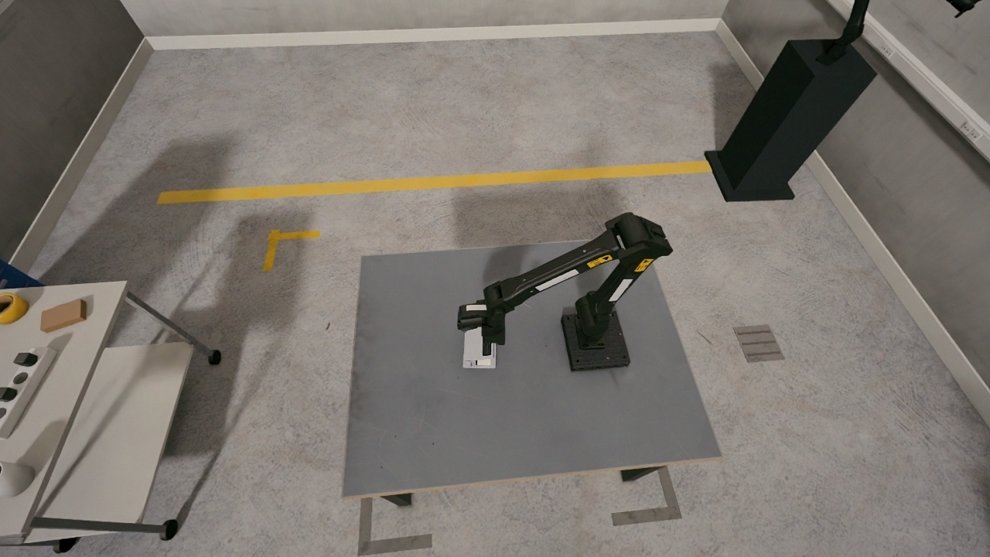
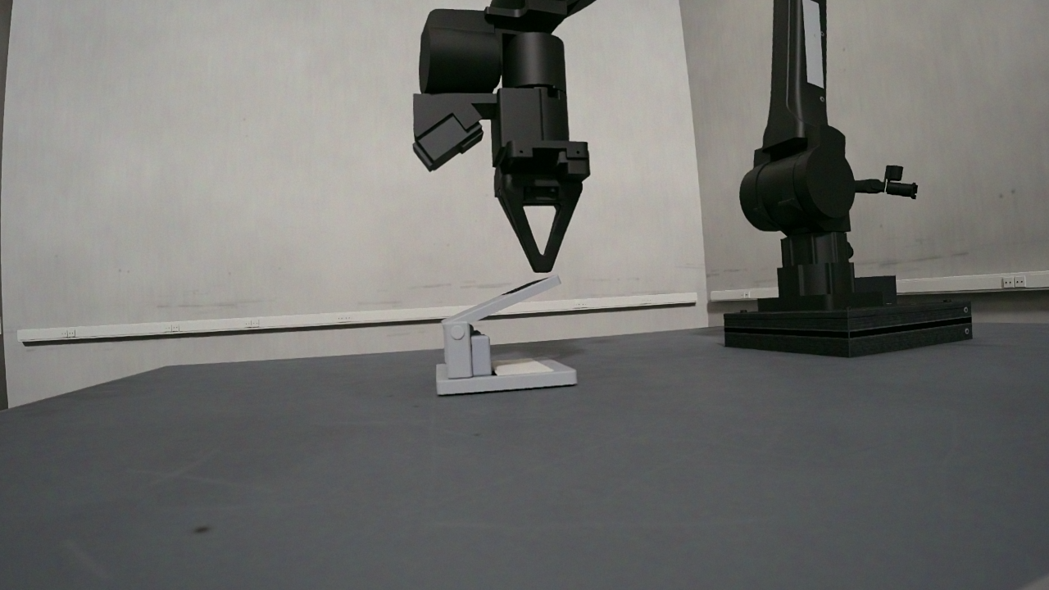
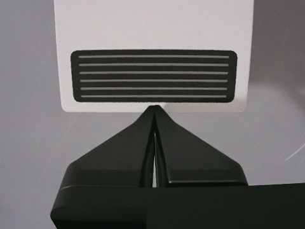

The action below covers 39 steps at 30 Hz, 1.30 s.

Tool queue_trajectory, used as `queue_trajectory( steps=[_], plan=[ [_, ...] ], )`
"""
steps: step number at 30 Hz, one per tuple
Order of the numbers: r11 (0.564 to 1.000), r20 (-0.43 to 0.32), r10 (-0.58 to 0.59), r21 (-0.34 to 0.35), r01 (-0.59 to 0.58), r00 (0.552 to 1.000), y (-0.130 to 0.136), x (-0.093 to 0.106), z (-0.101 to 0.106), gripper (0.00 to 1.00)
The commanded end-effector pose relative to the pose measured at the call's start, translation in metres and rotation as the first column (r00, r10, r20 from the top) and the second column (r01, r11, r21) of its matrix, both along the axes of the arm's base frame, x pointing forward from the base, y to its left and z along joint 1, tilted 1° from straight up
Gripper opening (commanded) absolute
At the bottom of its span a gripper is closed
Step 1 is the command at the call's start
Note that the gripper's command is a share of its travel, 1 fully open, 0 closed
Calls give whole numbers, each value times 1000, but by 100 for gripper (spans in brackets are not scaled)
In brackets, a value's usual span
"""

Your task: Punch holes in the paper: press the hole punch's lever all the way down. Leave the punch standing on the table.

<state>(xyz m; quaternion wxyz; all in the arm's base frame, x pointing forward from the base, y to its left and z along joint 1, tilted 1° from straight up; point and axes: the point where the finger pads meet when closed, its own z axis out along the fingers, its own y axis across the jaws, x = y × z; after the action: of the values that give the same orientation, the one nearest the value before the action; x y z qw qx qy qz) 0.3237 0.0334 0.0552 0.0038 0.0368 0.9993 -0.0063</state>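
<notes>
A light grey hole punch (image 1: 479, 354) (image 2: 469, 351) stands on the grey table (image 1: 484, 429) (image 2: 660, 455). Its lever (image 2: 506, 299) (image 3: 152, 13) is raised at a slant, with a black ribbed pad (image 3: 154, 76) near its free end. White paper (image 2: 522, 367) lies on the punch's base under the lever. My gripper (image 2: 541, 266) (image 3: 154, 114) (image 1: 488, 339) is shut and empty. It points straight down, its tips just above the lever's free end with a small gap showing in the side view.
The arm's black base (image 1: 595, 340) (image 2: 843, 326) is bolted on the table to the right of the punch. A white cart (image 1: 41, 387) with small items stands off the table at the left. A black pillar (image 1: 789, 111) stands at the back right.
</notes>
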Motion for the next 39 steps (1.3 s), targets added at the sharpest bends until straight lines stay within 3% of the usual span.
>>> queue_trajectory(
  steps=[1, 39],
  plan=[
    [1000, -25, -6, -2, 6, 1000, -5, -5, -9, 0],
    [1000, -21, -7, -2, 7, 1000, -5, 1, -3, 0]
  ],
)
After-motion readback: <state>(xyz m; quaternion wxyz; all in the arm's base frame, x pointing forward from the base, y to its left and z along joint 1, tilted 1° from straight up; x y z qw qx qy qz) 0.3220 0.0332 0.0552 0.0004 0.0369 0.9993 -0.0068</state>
